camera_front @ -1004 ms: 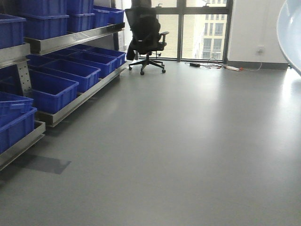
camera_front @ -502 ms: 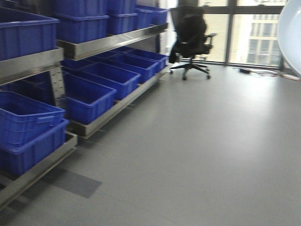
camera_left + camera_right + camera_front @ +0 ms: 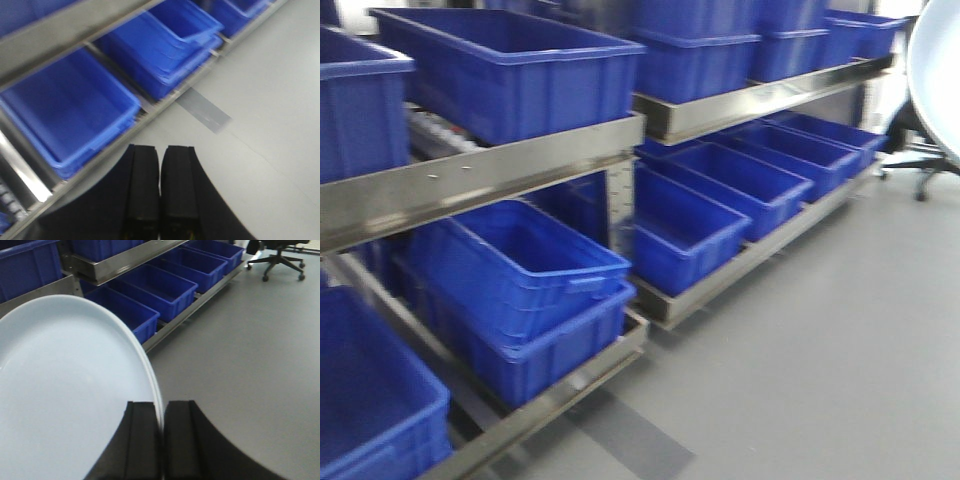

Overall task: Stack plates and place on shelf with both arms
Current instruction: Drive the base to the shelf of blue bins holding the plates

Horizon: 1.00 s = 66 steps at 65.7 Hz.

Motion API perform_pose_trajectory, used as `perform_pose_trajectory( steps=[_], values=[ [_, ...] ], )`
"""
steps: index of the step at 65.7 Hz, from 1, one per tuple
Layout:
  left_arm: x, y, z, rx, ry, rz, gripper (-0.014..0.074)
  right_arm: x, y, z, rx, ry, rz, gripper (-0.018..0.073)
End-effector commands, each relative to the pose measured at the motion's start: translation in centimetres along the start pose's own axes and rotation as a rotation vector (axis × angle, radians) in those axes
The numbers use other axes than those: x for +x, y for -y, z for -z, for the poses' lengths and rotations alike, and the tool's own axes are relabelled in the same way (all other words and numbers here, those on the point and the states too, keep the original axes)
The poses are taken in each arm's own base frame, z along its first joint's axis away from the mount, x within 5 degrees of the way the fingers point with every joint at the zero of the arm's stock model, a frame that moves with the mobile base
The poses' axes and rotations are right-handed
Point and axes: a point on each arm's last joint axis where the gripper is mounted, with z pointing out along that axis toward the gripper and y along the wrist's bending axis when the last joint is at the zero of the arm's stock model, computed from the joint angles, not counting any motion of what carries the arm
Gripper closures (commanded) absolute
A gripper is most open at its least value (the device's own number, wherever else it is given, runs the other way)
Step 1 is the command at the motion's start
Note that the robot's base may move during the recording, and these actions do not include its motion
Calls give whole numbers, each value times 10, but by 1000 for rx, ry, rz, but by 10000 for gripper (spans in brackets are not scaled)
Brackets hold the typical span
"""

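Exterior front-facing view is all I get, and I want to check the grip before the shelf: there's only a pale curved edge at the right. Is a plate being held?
Observer: Yes, the right wrist view shows the right end effector shut on the rim of the plates.
Operator: One plate or two?
Observer: The rim shows a double line there, so probably two stacked.
Operator: And the left arm?
Observer: The left end effector is shut with nothing between its fingers.
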Motion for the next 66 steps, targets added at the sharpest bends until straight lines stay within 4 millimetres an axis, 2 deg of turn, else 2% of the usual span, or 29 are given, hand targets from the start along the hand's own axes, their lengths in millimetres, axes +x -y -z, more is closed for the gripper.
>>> perform_pose_trajectory(
  steps=[1, 66],
  values=[
    [-16, 2, 5, 19, 106, 10, 514, -18, -3, 4, -20, 125, 4, 503],
    [-16, 2, 5, 19, 108, 10, 514, -18, -3, 4, -20, 123, 4, 503]
  ],
)
